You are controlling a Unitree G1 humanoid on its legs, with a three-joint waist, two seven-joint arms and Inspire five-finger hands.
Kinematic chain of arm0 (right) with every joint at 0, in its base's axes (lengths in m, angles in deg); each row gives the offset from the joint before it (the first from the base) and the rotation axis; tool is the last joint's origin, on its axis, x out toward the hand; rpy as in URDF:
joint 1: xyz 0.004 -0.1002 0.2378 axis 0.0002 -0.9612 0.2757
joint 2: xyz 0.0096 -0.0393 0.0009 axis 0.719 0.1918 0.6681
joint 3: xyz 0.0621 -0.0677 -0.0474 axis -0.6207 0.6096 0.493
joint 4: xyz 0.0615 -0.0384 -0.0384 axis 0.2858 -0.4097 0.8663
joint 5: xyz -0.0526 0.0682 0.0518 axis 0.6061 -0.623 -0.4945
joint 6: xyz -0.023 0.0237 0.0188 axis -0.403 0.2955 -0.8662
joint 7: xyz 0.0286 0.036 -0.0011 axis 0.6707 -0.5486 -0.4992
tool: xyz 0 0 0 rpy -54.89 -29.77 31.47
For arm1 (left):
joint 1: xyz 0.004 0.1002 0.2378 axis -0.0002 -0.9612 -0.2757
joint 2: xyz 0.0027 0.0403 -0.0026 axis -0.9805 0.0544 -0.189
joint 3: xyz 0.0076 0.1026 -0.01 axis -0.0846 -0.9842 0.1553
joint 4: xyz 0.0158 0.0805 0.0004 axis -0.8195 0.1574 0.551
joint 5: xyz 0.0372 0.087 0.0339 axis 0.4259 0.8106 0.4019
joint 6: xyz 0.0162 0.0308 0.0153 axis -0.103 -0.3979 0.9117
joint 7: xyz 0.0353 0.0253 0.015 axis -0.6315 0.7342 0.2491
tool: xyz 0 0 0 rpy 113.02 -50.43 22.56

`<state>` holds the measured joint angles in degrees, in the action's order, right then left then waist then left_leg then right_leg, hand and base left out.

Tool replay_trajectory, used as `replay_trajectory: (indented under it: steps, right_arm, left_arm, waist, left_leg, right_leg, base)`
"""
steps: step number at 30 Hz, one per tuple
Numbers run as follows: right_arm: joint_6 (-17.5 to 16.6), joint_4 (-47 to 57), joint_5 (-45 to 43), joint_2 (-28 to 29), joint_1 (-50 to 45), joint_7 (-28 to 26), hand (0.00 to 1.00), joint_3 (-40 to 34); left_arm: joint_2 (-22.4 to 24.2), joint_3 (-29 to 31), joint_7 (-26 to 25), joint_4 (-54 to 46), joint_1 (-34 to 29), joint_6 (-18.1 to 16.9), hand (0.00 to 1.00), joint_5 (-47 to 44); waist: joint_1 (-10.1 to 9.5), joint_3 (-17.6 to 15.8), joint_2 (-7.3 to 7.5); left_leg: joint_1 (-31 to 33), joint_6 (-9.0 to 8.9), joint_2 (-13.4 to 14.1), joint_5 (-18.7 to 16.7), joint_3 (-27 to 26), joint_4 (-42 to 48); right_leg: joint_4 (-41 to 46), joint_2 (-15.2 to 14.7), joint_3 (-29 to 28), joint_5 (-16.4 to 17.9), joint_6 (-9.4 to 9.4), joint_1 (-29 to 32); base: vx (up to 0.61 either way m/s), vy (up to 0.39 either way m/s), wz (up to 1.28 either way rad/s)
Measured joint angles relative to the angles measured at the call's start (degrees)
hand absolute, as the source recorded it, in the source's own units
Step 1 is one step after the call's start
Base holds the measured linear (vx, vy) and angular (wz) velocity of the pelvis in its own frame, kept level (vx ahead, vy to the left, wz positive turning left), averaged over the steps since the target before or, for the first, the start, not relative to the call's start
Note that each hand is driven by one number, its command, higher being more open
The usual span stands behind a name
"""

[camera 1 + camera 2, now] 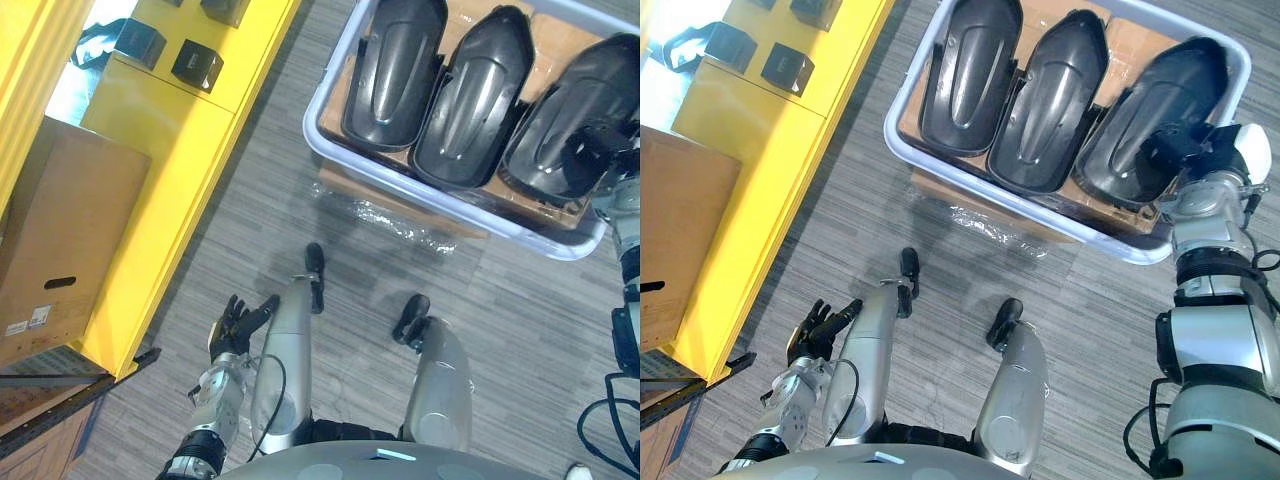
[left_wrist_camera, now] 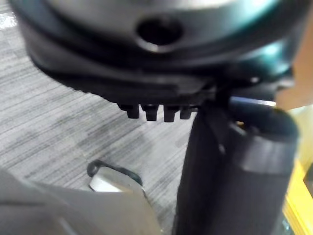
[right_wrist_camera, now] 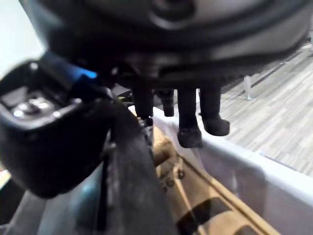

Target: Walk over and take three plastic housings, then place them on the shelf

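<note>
Right wrist view had the fingers (image 3: 188, 122) of the right hand (image 1: 1185, 150) hanging nearly straight over the bin (image 3: 244, 171) wall. The thumb (image 3: 44, 132) stood apart from them, and the dark rim of a housing (image 3: 129, 166) rose in the gap between. Whether either touched it could not be told. From the head, that hand sat at 3 o'clock on the near end of the rightmost of three housings (image 1: 1045, 100), which lay side by side in the bin at 1 o'clock. The left hand (image 1: 818, 335) hung at 7 o'clock, fingers loosely spread, holding nothing. A yellow shelf (image 1: 760, 120) ran at 10 o'clock.
</note>
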<state>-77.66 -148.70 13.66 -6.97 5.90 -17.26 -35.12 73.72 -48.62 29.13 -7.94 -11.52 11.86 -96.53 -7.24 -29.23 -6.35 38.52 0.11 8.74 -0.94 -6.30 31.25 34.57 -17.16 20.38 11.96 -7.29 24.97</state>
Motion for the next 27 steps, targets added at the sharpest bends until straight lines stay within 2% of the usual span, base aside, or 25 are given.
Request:
replay_trajectory:
  steps: [3,7,11,14,16,18,22,24,27]
  right_arm:
    - [-0.49,3.83,0.03,0.34,-2.74,1.66,0.00,-0.25]
    - [-1.96,12.06,4.58,3.22,-9.12,5.30,0.00,-5.20]
    - [-2.05,18.22,6.53,5.71,-15.87,8.32,0.00,-12.13]
    - [-1.14,24.26,7.12,8.44,-23.14,10.54,0.00,-16.46]
    - [0.27,29.03,9.06,10.65,-27.24,11.71,0.00,-19.04]
    - [1.16,33.63,10.97,11.92,-31.19,12.45,0.00,-20.55]
    - [2.03,39.16,15.67,12.08,-33.75,12.65,0.00,-20.74]
    - [1.33,41.16,16.73,12.05,-33.72,12.65,0.00,-20.96]
    - [-1.81,43.97,17.97,12.05,-33.52,12.65,0.00,-20.76]
  left_arm:
    - [-0.05,0.47,0.26,-0.46,-0.02,0.02,1.00,-0.85]
    - [-1.03,2.82,-1.58,-1.99,-1.09,-0.22,1.00,-2.02]
    - [-2.58,3.93,-5.52,-8.92,-3.38,-1.21,1.00,-1.73]
    - [-2.65,7.03,-8.02,-16.41,-5.69,-1.91,1.00,-1.57]
    - [-2.65,8.56,-8.82,-23.66,-7.23,-1.89,1.00,-1.43]
    - [-2.69,9.09,-9.43,-30.39,-8.40,-1.50,1.00,0.82]
    - [-2.62,8.34,-7.19,-42.65,-8.27,1.15,1.00,0.80]
    - [-2.75,6.32,-4.17,-46.45,-7.17,2.66,1.00,0.69]
    - [-3.07,0.79,-0.09,-48.90,-4.07,6.64,1.00,-0.13]
  waist:
    - [0.04,0.08,1.12]
    - [0.74,0.07,4.75]
    - [1.12,0.46,7.48]
    - [2.03,3.71,9.88]
    - [2.79,5.77,10.84]
    - [3.11,8.03,11.18]
    - [5.05,12.53,9.98]
    - [5.65,14.44,9.34]
    - [5.83,16.73,8.19]
  left_leg:
    - [-2.44,-0.18,-0.02,0.46,-0.10,-1.71]
    - [-8.31,-0.71,-0.13,0.82,0.09,-4.68]
    - [-15.21,-1.66,-0.57,1.93,0.19,-9.94]
    - [-19.59,-1.99,-2.04,3.81,-0.34,-16.31]
    - [-21.54,-2.21,-2.57,4.34,-0.68,-18.88]
    - [-23.30,-2.22,-3.03,4.35,-1.42,-20.51]
    - [-26.84,-2.23,-3.49,4.34,-2.59,-22.27]
    - [-28.29,-2.23,-3.65,4.34,-3.06,-23.23]
    - [-32.01,-2.01,-3.85,4.52,-4.38,-25.82]
  right_leg:
    - [-1.74,0.31,0.86,-0.10,0.03,-2.75]
    - [-5.81,1.13,2.18,-0.57,0.04,-9.53]
    - [-13.04,2.74,3.61,-2.69,-0.16,-17.50]
    - [-17.90,3.21,4.44,-3.85,-0.60,-21.24]
    - [-20.36,3.38,4.75,-4.55,-0.78,-22.95]
    - [-22.60,3.39,4.53,-5.29,-1.11,-24.59]
    - [-26.66,3.52,4.67,-8.46,-2.00,-28.69]
    - [-28.10,3.59,4.58,-9.66,-2.53,-30.10]
    - [-28.79,3.44,4.39,-11.22,-2.80,-31.84]
  base:
    - [0.03,-0.068,0.13]
    - [0.08,-0.052,0.11]
    - [0.09,-0.036,0.07]
    - [0.12,-0.051,0.10]
    - [0.10,-0.028,0.05]
    - [0.13,-0.009,-0.07]
    - [0.11,0.023,-0.06]
    - [0.07,0.027,-0.09]
    - [0.03,0.032,-0.19]
